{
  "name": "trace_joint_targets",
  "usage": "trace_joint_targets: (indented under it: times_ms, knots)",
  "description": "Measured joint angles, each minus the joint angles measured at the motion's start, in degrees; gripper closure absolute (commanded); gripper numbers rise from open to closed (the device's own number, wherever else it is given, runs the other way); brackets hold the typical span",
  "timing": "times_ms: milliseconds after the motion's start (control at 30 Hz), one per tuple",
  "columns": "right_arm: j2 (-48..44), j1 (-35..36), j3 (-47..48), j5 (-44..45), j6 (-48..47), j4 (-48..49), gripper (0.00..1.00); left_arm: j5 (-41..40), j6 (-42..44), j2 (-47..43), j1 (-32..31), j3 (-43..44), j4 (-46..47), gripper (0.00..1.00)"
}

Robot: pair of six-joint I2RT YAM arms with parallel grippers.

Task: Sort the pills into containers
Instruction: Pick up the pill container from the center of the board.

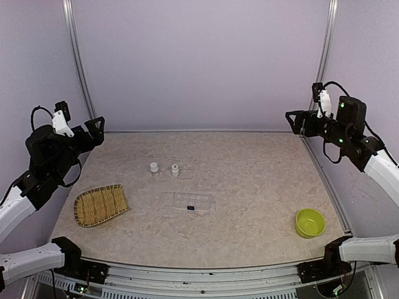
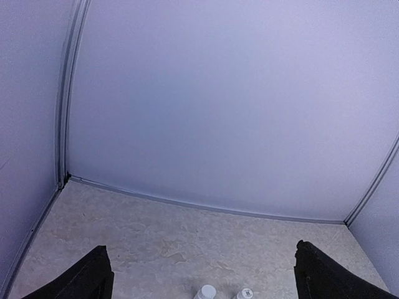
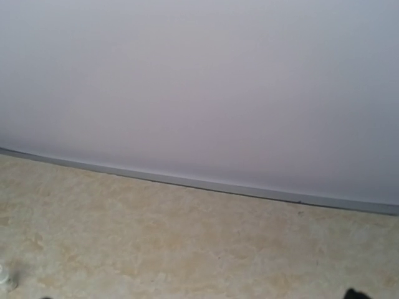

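Observation:
The clear compartment box [image 1: 193, 200] lies flat at the table's middle. A dark latch or label shows at its front edge. The orange-yellow pills are too small to make out. My left gripper [image 1: 96, 128] is raised at the far left, open and empty; in the left wrist view [image 2: 201, 248] its fingers [image 2: 93, 277] stand wide apart. My right gripper [image 1: 295, 122] is raised at the far right, open and empty; only a fingertip [image 3: 355, 293] shows in its wrist view.
Two small white bottles [image 1: 154, 167] [image 1: 175, 170] stand behind the box, and they also show in the left wrist view [image 2: 206, 291]. A woven bamboo tray [image 1: 100, 204] lies at the left. A lime-green bowl [image 1: 310, 222] sits at the front right. Walls enclose the table.

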Motion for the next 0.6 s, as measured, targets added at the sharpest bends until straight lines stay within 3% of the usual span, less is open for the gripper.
trace_joint_targets:
  times_ms: [300, 600]
  knots:
    - [-3.6, 0.0, -4.8, -1.3, 6.1, 2.5, 0.0, 3.1, -3.7, 4.5, 0.3, 0.0, -1.5, 0.01]
    - [6.7, 0.3, -1.7, -4.7, 8.1, -0.3, 0.0, 2.8, -5.7, 9.3, -5.2, -2.5, -1.7, 0.01]
